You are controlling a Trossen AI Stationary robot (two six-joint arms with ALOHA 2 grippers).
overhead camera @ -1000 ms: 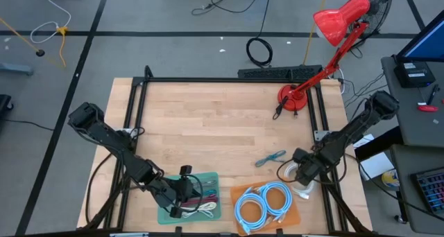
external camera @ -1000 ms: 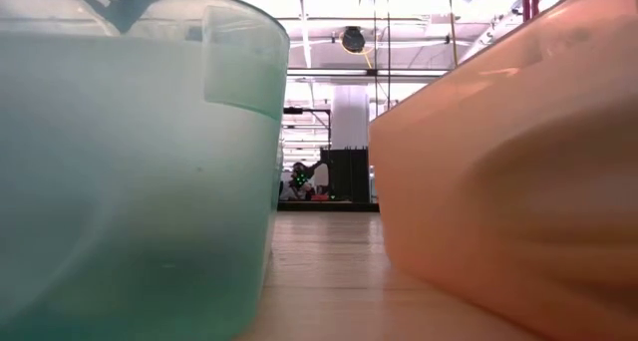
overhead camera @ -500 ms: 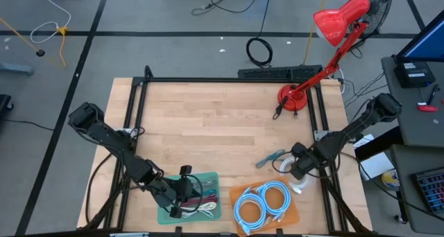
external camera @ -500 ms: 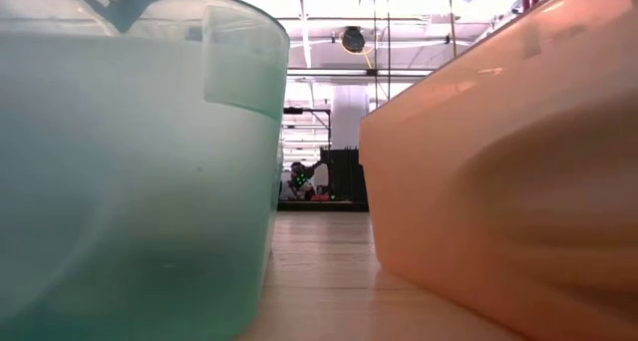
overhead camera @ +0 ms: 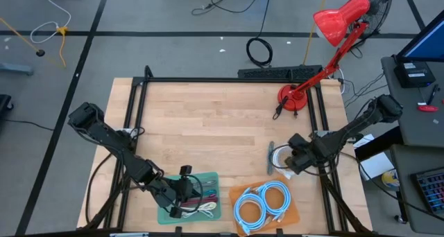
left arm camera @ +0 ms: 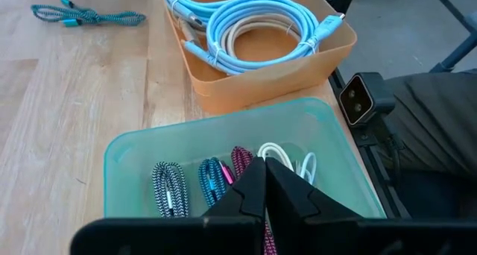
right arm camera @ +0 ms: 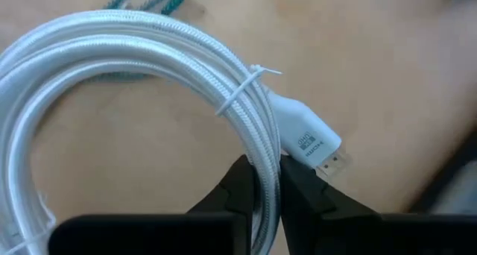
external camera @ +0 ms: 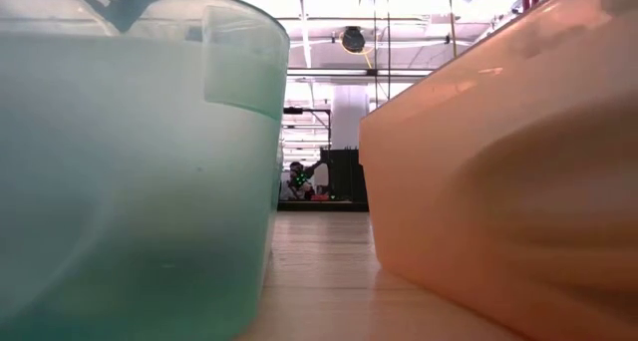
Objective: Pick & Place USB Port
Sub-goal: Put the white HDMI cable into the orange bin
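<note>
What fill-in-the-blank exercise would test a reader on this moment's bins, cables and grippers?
1. The right gripper is shut on a coiled ____ cable.
2. The light blue cables lie in the ____ bin.
3. The left gripper sits over the ____ bin.
4. The lamp is ____.

Answers: white; orange; green; red

You have a wide stretch of bare wooden table [overhead camera: 208, 119] across the back and middle, free for either arm to cross. Along the front edge, the translucent green plastic bin [overhead camera: 191, 199] and the orange plastic bin [overhead camera: 239, 194] sit side by side with only a narrow gap between them. The red desk lamp [overhead camera: 326, 39] blocks the back right corner, leaning over the table edge. The left gripper [left arm camera: 264, 195] hangs over the green bin, its arm crossing the front left area.
</note>
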